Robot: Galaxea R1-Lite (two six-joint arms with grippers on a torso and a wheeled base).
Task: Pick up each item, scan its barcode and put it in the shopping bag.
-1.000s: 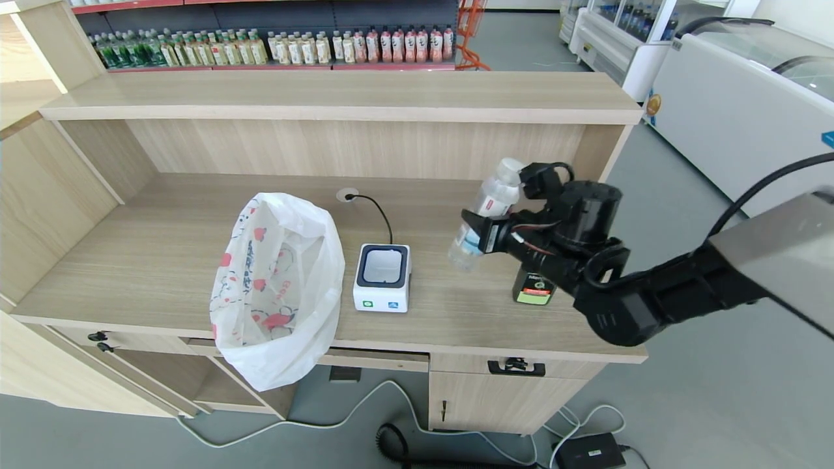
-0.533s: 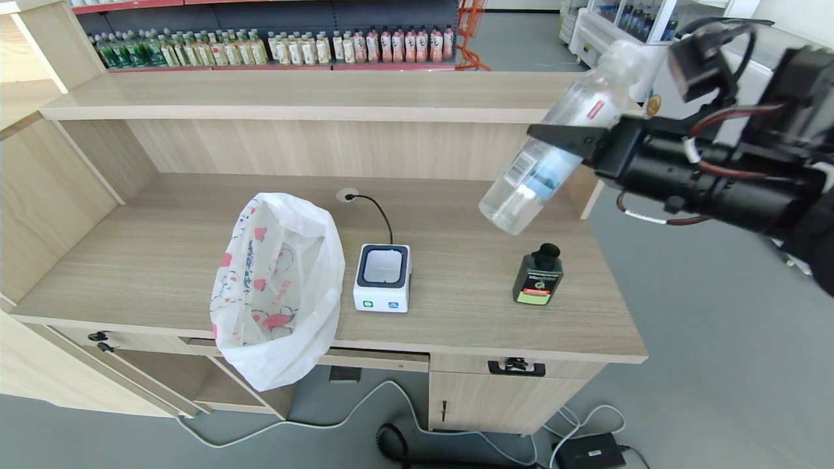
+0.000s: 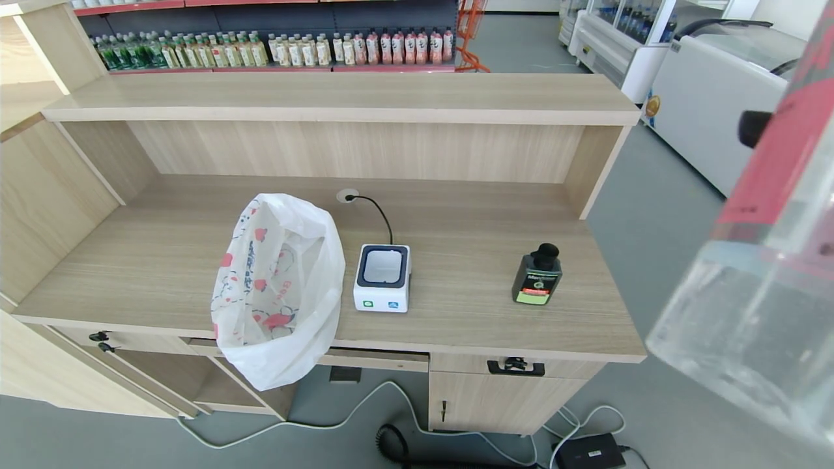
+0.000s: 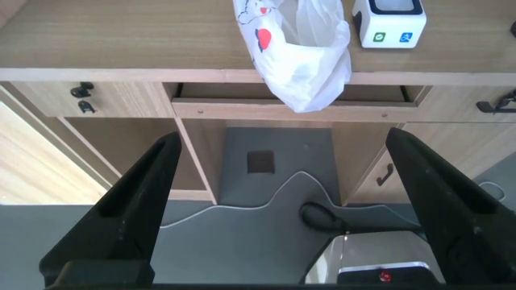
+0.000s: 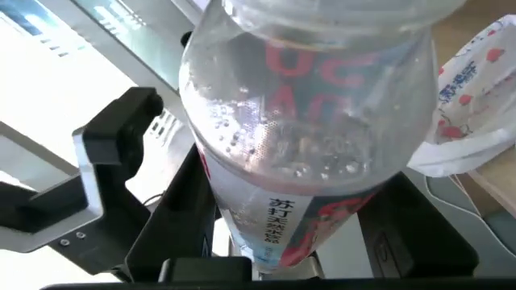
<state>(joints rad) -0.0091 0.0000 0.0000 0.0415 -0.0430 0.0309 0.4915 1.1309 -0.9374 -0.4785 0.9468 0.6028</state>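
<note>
Right gripper clamped on water bottle, held high on the right, well off the counter. Looks water-filled: probably heavyish, smooth, slippery, walls yielding. Best gripped mid-body at the label. Left gripper jaws apart, empty.

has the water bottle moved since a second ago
Yes. The water bottle has risen and swung right, toward the camera: it was just right of the scanner, and now looms past the right end of the counter.

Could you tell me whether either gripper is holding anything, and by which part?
The right gripper holds the clear plastic water bottle with the red label by its labelled middle; the left gripper is open and empty.
</note>
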